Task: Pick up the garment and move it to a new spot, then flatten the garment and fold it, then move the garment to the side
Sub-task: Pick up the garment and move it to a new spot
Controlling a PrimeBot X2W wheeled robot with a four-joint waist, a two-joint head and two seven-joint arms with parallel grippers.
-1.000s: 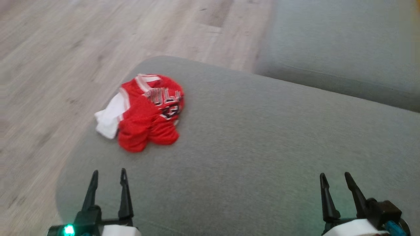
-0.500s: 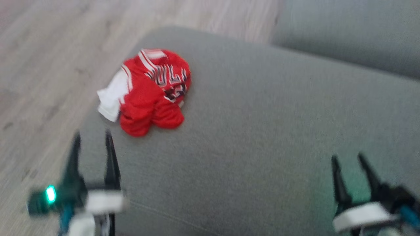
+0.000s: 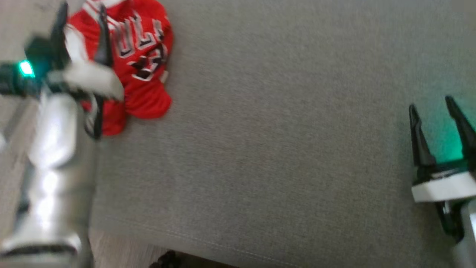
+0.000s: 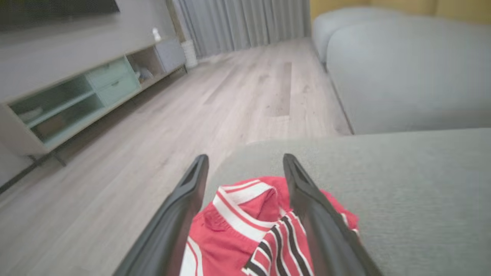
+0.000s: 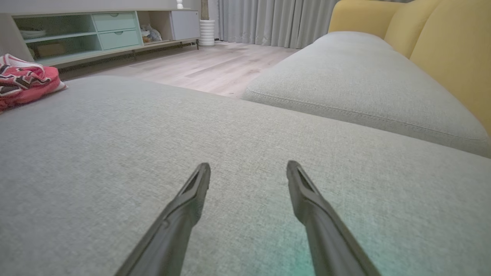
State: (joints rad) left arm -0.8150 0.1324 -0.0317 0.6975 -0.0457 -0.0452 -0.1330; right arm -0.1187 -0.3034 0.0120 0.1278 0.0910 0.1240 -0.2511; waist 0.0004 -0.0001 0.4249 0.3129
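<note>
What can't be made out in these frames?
Head view: jersey top cut by the frame edge; its left side hidden behind the motion-blurred left gripper.
Left wrist view: whether the fingers touch the jersey; fabric cut by the bottom edge.
Right wrist view: jersey cut by the left edge.

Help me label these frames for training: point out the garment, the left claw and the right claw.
garment (image 3: 143,48), head view, on the lettered red front.
left claw (image 4: 244,158), left wrist view, midway between its open fingertips.
right claw (image 5: 248,164), right wrist view, midway between its open fingertips.
</note>
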